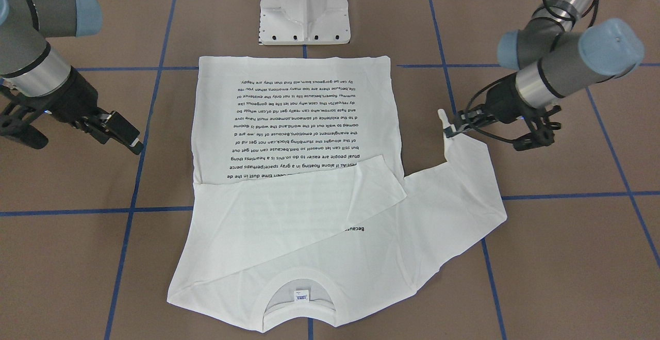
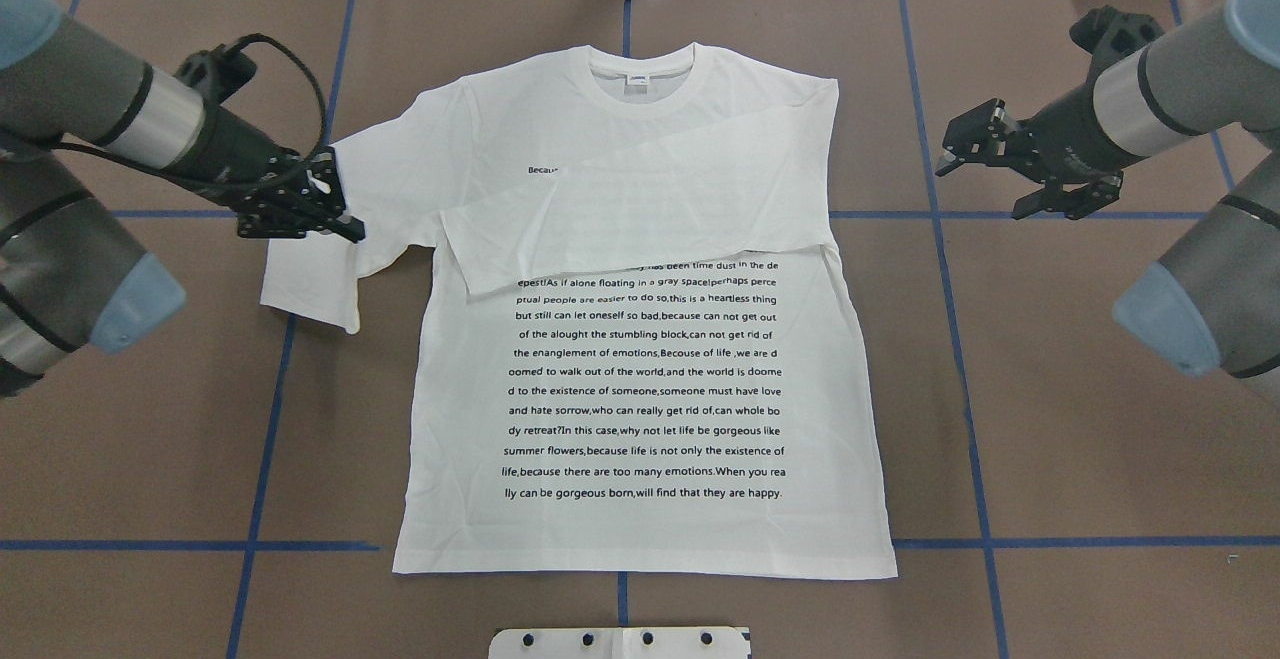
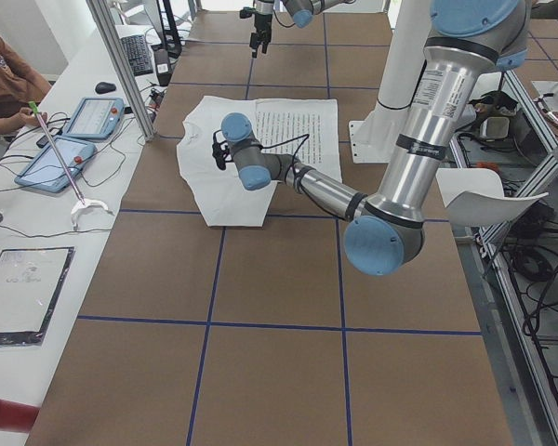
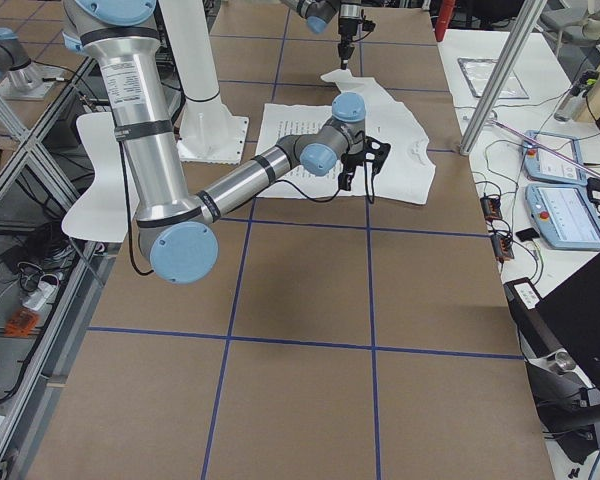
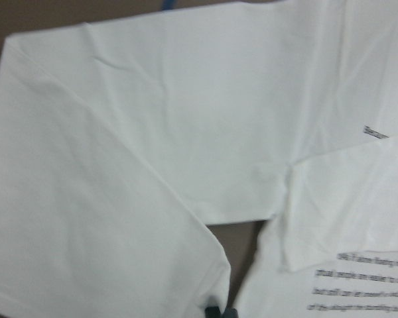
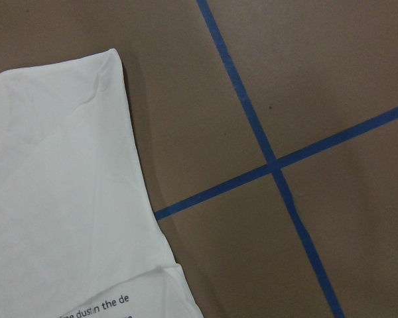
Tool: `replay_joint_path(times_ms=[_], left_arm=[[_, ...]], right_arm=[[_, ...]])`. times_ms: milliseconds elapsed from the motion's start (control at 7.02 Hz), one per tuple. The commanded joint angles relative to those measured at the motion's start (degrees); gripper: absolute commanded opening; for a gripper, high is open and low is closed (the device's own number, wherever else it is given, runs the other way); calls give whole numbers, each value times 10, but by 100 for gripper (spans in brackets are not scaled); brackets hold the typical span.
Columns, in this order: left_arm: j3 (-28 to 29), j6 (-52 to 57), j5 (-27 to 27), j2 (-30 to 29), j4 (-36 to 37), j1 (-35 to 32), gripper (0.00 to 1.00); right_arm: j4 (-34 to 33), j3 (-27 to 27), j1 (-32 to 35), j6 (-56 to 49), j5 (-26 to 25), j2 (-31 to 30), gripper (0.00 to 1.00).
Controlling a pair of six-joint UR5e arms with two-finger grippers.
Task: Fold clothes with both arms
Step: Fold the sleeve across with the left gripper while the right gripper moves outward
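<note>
Currently clamping the left black two-finger gripper (image 2: 330, 201) on the free white sleeve (image 2: 310, 284), out to the robot's left of the ribbed round collar (image 2: 640, 67), and holding it raised off the brown paper-covered table (image 2: 1050, 389), probably for carrying the cloth across the chest. Holding the right black two-finger gripper (image 2: 962, 144) parted and empty, well off to the collar's other side, apparently standing clear of the fold path. Lying flat, print upward: the white long-sleeved T-shirt (image 2: 640, 529) with black printed lines, second sleeve (image 2: 650, 209) lying folded across the chest just hemward of the collar.
</note>
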Motion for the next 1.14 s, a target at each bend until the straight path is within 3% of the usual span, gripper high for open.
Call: replay_joint_path(times_ms=[0,285,570,998], left_arm=[[32,-163,68,-140,1,62,0],[142,-211,128,-270,-5,90,0],[221,-227,217,-353,-5,148,0],[293,-230,308,-390,-30,211,0]], right_arm=[[4,1,38,-83,29,-43,99],[7,3,45,-87,31,-50,99],[9,4,46,-89,28,-65,99],[10,4,68,-134,29,-85,99]])
